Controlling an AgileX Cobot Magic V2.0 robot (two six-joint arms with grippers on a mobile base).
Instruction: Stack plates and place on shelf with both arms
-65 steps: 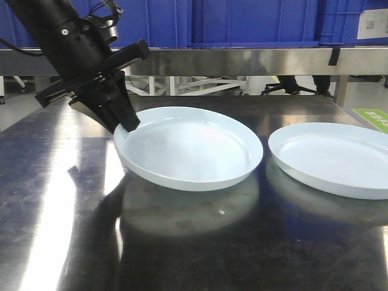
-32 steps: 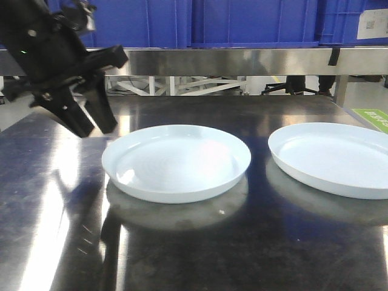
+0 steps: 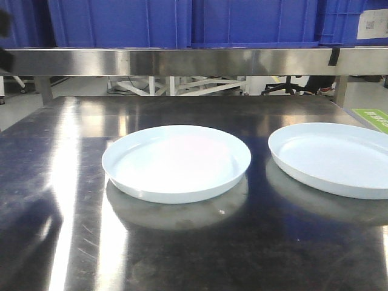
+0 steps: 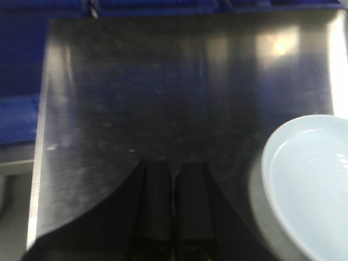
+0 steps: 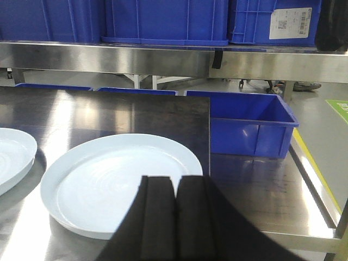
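Plates lie side by side on the scratched steel tabletop (image 3: 182, 254), apart and unstacked. The left plate (image 3: 176, 162) sits flat near the middle of the front view. The right plate (image 3: 330, 159) sits flat beside it and is cut off by the frame edge, and a dark strip of table shows between their rims. Behind them the shelf (image 3: 200, 60) runs across as a brushed steel rail, and blue crates (image 3: 182, 21) stand on it. The left wrist view is blurred, but the left gripper (image 4: 174, 174) can be read: its two dark fingers (image 4: 157, 206) are drawn together with only a thin seam between them, and they clasp nothing. It hangs over bare tabletop, and the left plate's rim curves in at the lower right of that view, clear of the fingers. In the right wrist view the right gripper (image 5: 175, 187) is likewise closed on nothing, finger against finger. Its tips overlap the near rim of the right plate in the picture — but they do not touch it. The left plate shows at that view's left border, and a lower blue bin (image 5: 244, 122) stands past the table's right edge.
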